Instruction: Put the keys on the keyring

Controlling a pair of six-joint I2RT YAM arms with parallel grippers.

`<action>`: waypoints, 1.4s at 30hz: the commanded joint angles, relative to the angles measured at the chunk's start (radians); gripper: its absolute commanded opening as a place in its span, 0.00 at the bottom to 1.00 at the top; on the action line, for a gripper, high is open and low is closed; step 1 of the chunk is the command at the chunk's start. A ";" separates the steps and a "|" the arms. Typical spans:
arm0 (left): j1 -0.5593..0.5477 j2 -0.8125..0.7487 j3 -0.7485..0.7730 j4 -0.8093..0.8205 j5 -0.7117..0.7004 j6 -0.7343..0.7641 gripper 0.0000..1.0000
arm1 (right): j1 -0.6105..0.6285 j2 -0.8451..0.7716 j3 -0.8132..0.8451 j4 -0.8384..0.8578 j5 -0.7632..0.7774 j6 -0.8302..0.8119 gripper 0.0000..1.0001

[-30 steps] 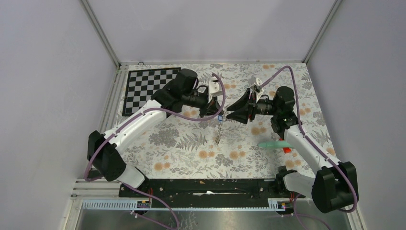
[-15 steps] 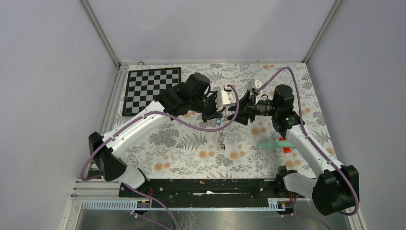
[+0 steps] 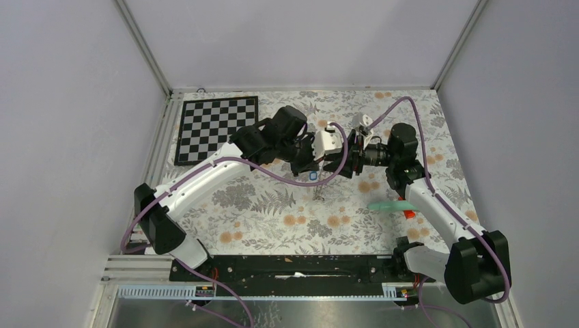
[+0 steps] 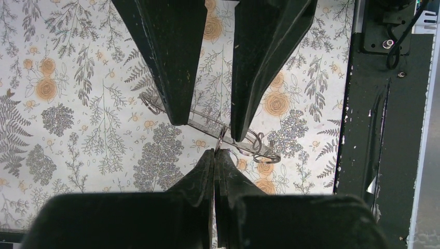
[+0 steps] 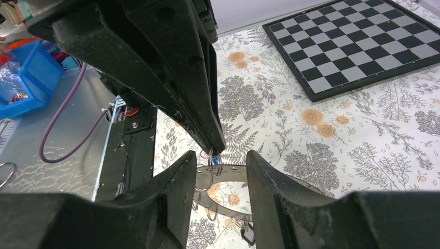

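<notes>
The keyring (image 5: 231, 173), a flat dark-grey hoop with holes and several small wire rings, hangs in the air between the two arms. It shows edge-on in the top view (image 3: 317, 193) and in the left wrist view (image 4: 207, 123). My left gripper (image 4: 214, 152) is shut on a thin wire ring at the hoop's top edge. The blue key tag (image 3: 313, 175) hangs just under its tip and also shows in the right wrist view (image 5: 214, 158). A black key tag (image 5: 247, 235) dangles from the hoop's lower edge. My right gripper (image 5: 222, 155) is open, one finger on each side of the hoop's top.
The chequered board (image 3: 213, 126) lies at the back left of the floral mat. A teal stick (image 3: 390, 205) with a red piece (image 3: 408, 214) lies near the right arm. The black base rail (image 4: 373, 129) runs along the near edge.
My left gripper has turned a little almost in place, keeping the blue tag and the hanging hoop with it. The two grippers still meet tip to tip.
</notes>
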 commanded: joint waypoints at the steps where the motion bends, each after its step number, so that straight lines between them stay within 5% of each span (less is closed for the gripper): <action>1: -0.004 -0.010 0.060 0.045 0.000 -0.021 0.00 | 0.007 -0.001 -0.006 0.050 -0.024 0.004 0.47; 24: -0.005 -0.012 0.054 0.069 0.026 -0.053 0.00 | 0.027 0.029 -0.018 0.086 -0.013 0.036 0.32; 31: -0.003 -0.017 0.034 0.083 0.043 -0.066 0.00 | 0.029 0.025 -0.014 0.093 -0.004 0.043 0.01; 36: 0.016 -0.045 -0.022 0.148 0.087 -0.101 0.01 | 0.026 -0.009 -0.008 0.092 -0.008 0.032 0.00; 42: 0.070 -0.092 -0.163 0.338 0.160 -0.221 0.33 | 0.024 0.006 0.043 0.075 -0.046 0.040 0.00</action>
